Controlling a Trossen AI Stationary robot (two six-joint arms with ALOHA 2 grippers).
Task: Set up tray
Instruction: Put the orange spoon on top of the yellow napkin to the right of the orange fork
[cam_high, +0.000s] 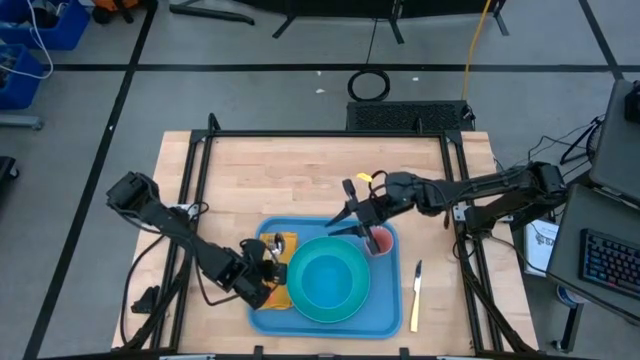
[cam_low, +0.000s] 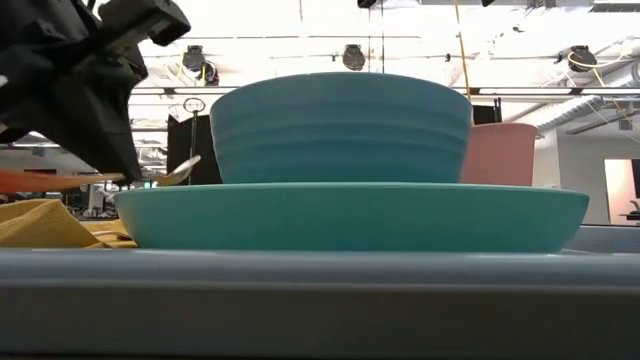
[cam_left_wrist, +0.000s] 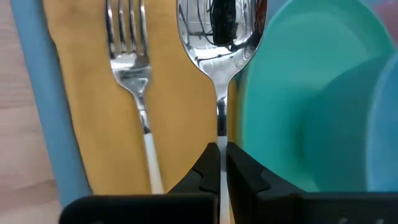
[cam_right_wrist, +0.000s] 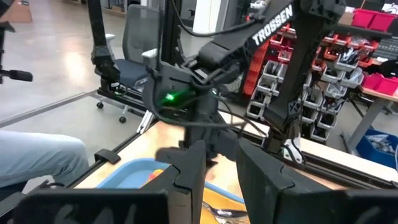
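The tray (cam_high: 385, 318), blue and flat with a low rim, lies on the wooden table (cam_high: 300, 175) toward its near edge, about midway between the two arms. At its left end a yellow napkin (cam_left_wrist: 87, 93) is spread, and a fork (cam_left_wrist: 127, 56) rests on it with its tines pointing away from the left wrist camera. Just beside the fork, the left gripper (cam_left_wrist: 219, 163) has its fingers pressed together on the handle of a spoon (cam_left_wrist: 217, 37), whose bowl lies over the napkin close against the rim of a turquoise plate (cam_high: 300, 300). That plate fills the middle of the tray and carries a turquoise bowl (cam_low: 340, 125). Behind the plate, at the tray's far right corner, stands a pink cup (cam_low: 500, 152). The right gripper (cam_high: 352, 222) hovers over that corner near the cup; its fingers (cam_right_wrist: 186, 174) stand a little apart, and nothing seems to be held between them, though the view there is poor. To the right of the tray, on the bare wood, lies a knife (cam_high: 416, 295) with a yellow handle.
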